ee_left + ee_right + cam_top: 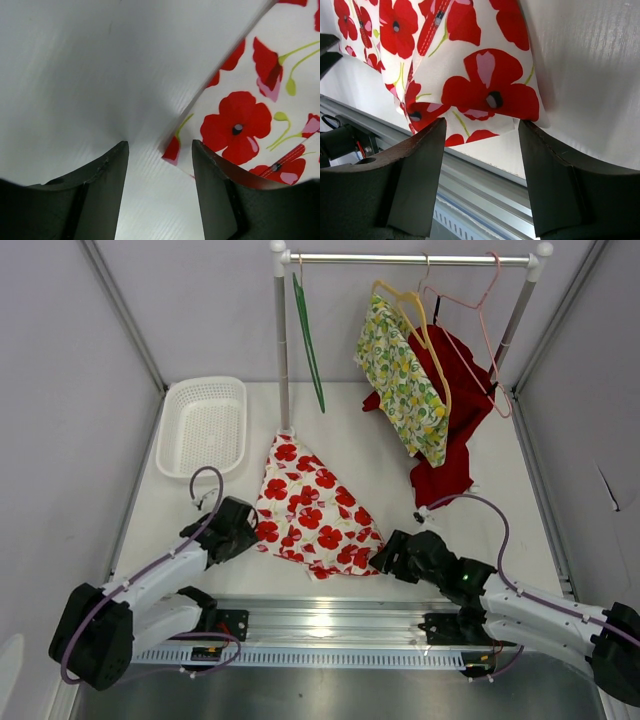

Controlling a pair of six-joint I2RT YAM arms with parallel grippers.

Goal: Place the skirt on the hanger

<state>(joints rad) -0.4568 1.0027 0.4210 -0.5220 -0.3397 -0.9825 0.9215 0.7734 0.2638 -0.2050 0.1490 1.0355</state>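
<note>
White table (350,440), poppy skirt (315,505), grey walls (200,310)

Top cam sits high at the near edge, looking down over the flat white table (350,440). Both wrist cams hug the white poppy-print fabric skirt (315,510) up close; all three views share it.

From where I stand there is nothing to read: no lettering, label, brand mark, number or sign shows on any surface in any view.
</note>
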